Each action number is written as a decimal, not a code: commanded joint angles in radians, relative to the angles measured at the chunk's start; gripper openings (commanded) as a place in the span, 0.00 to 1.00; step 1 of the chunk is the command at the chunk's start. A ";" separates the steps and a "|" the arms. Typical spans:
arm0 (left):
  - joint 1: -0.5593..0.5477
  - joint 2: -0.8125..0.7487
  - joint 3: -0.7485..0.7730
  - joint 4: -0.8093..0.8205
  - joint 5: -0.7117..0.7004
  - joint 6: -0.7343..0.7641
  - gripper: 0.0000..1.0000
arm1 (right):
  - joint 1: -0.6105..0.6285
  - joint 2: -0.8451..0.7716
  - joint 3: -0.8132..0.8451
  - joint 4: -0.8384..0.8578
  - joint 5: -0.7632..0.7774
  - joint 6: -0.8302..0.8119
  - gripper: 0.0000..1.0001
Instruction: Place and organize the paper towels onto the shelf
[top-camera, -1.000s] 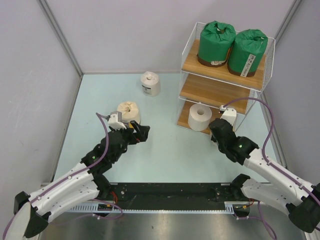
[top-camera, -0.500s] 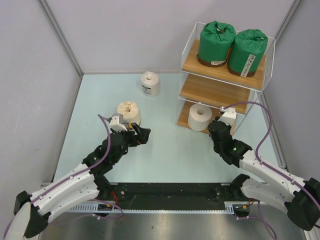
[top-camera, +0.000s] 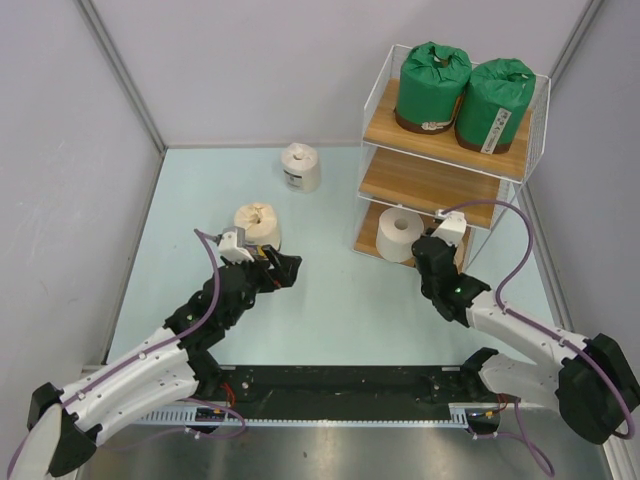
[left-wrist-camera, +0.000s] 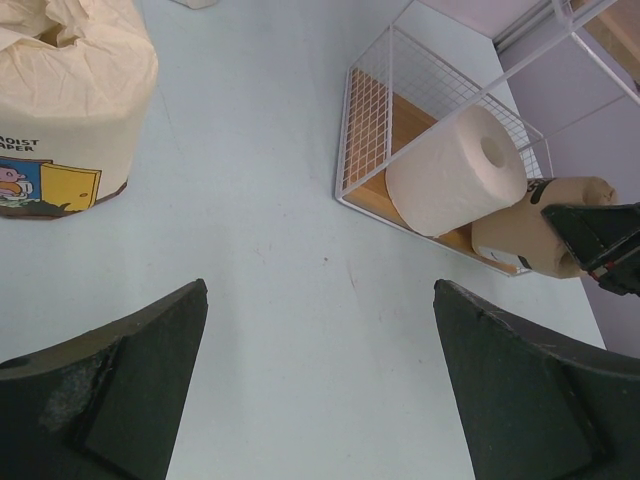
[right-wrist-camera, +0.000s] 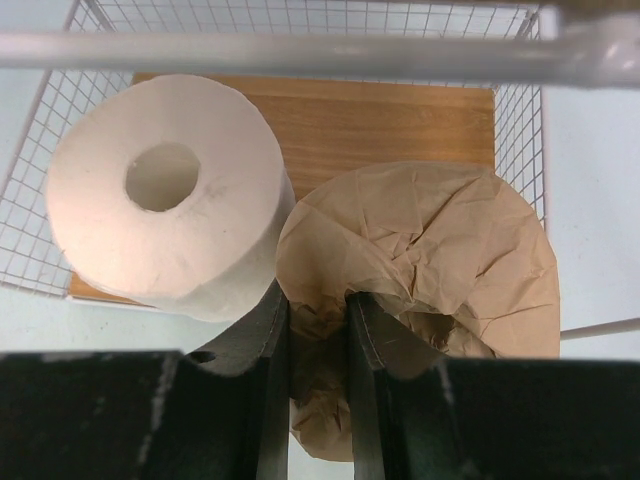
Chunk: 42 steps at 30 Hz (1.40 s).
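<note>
hanging spread wide with nothing between them, the fingers of the left gripper (left-wrist-camera: 320, 292) have the cream roll (left-wrist-camera: 68, 100) ahead and off to their left. the right gripper (right-wrist-camera: 318, 335) is pinched onto the crumpled wrap of the tan roll (right-wrist-camera: 440, 260), which lies just beyond its fingertips at the bottom board of the shelf (right-wrist-camera: 400, 120), touching the bare white roll (right-wrist-camera: 165, 190) to their left.

Crinkled paper on the tan roll (right-wrist-camera: 430, 250); matt wooden shelf (right-wrist-camera: 380, 120) boards.
</note>
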 joint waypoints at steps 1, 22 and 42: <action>0.009 -0.019 -0.012 0.017 0.016 -0.014 1.00 | -0.012 0.017 -0.010 0.130 0.005 -0.001 0.15; 0.009 -0.054 -0.024 0.000 0.018 -0.017 1.00 | -0.032 -0.125 -0.021 0.133 -0.077 -0.105 0.86; 0.225 0.110 0.071 -0.124 -0.081 -0.157 1.00 | 0.445 -0.419 0.137 -0.324 -0.002 0.048 0.85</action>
